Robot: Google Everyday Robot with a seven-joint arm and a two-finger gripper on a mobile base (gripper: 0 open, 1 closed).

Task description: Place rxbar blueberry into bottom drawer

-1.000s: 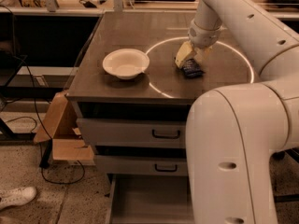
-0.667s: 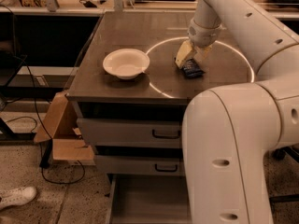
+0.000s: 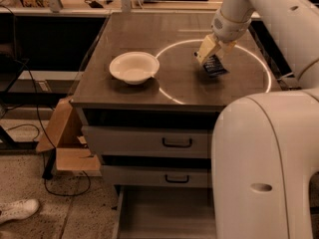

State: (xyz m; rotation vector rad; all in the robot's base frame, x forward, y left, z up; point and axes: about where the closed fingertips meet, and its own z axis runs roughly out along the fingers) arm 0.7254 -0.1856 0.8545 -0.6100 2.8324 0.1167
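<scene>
The rxbar blueberry (image 3: pixel 216 66) is a small dark navy wrapped bar on the right part of the brown cabinet top (image 3: pixel 179 86). My gripper (image 3: pixel 209 53) reaches down from the upper right and is shut on the bar's upper end. The bar sits tilted at the fingertips, just over the tabletop. The bottom drawer (image 3: pixel 164 214) is pulled out below the cabinet front, a shallow grey tray with a bare floor. My white arm hides its right part.
A white bowl (image 3: pixel 133 67) stands on the left of the cabinet top. Two shut grey drawers with dark handles (image 3: pixel 177 142) sit above the open one. A cardboard box (image 3: pixel 64 136) and a cable lie on the floor at left, and a shoe (image 3: pixel 18 210) lies lower left.
The gripper with the bar has shifted a little to the right and slightly up. The bowl and drawers have not moved.
</scene>
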